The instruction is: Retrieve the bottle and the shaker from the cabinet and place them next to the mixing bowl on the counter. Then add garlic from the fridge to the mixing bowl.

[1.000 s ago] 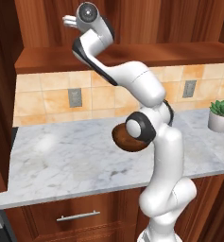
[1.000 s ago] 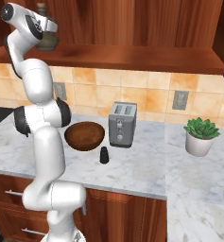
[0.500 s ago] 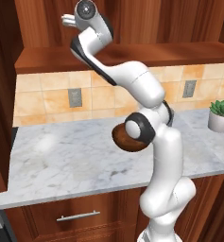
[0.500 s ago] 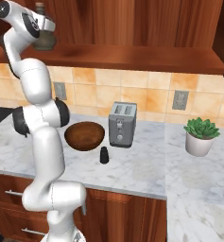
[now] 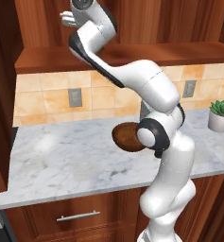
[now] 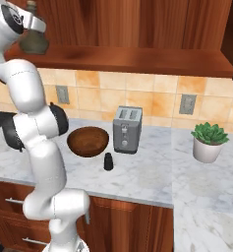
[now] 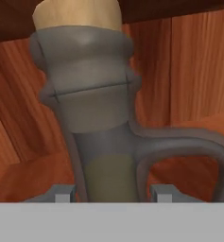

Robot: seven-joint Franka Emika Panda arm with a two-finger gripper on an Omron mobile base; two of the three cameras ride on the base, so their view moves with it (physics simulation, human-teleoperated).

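Here, at this moment:
Gripper: the gripper [image 7: 112,193] was up at cabinet height, its two fingers [image 7: 62,194] set narrowly apart and pinching the neck of the bottle [image 7: 101,118] between them.
Bottle: grey, with a pale cork top and a looped side handle; it was held clear above the counter [image 6: 152,172], in front of the wooden cabinet [image 6: 137,24].
Shaker: the small dark shaker [image 6: 108,161] stood on the counter just beside the mixing bowl [image 6: 88,141].
Hidden: in the left base view the arm covered part of the bowl; the hand view cut off the bottle's lower body.
Nearby: a toaster [image 6: 127,129] stood behind the shaker.
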